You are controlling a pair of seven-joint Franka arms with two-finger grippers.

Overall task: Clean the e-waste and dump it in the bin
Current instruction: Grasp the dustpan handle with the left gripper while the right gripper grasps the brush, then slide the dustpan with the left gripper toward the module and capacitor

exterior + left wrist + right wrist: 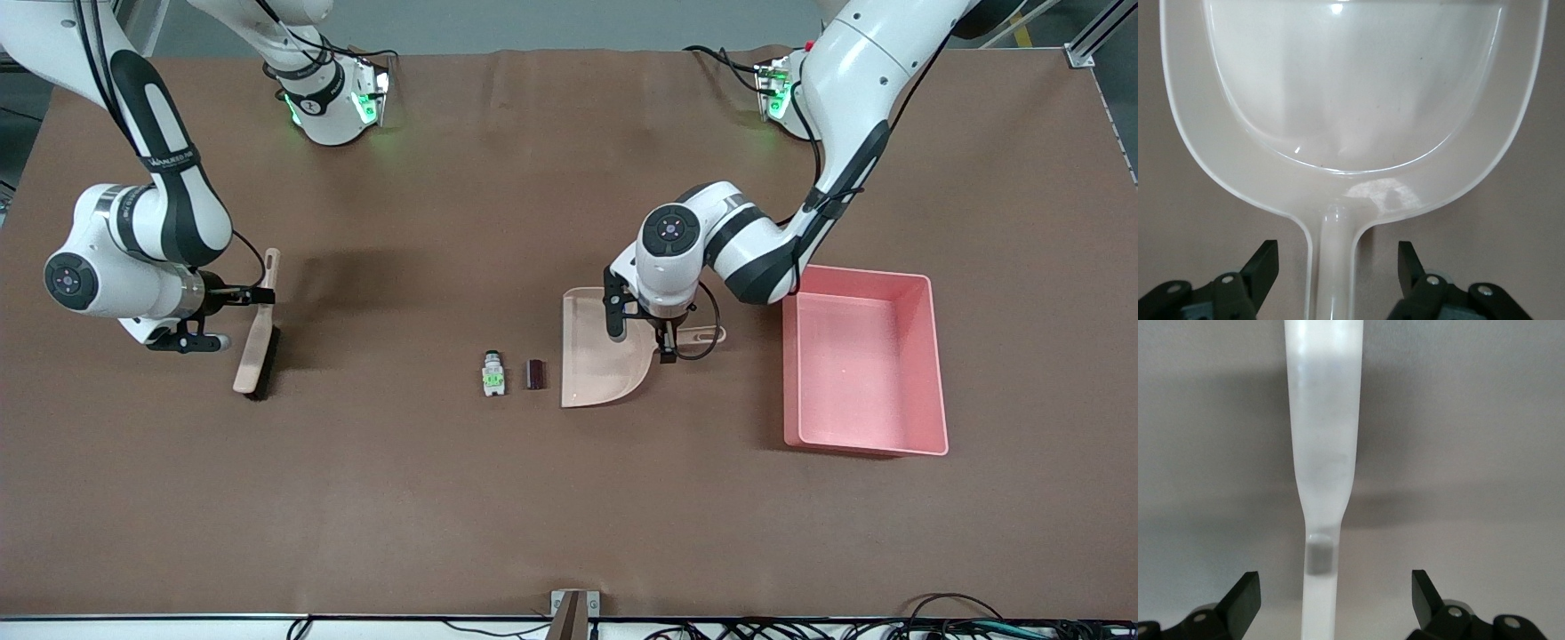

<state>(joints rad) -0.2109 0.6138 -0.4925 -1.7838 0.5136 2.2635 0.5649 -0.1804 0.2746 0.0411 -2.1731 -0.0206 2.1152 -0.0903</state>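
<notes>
The e-waste lies on the brown table: a white-grey piece with a green label [492, 374] and a dark stubby cylinder [535, 373] beside it, just off the open edge of the beige dustpan [597, 354]. My left gripper [669, 342] is open and hovers above the dustpan handle [1335, 267] without touching it; it also shows in the left wrist view [1338, 257]. My right gripper [253, 296] is open above the handle of the beige brush [253, 348], which the right wrist view [1336, 587] shows between the fingers. The pink bin [925, 356] stands empty toward the left arm's end.
The brush [1323, 453] lies flat on the table toward the right arm's end. The dustpan [1358, 87] is empty. Brown table mat lies bare between the brush and the e-waste, and nearer to the front camera.
</notes>
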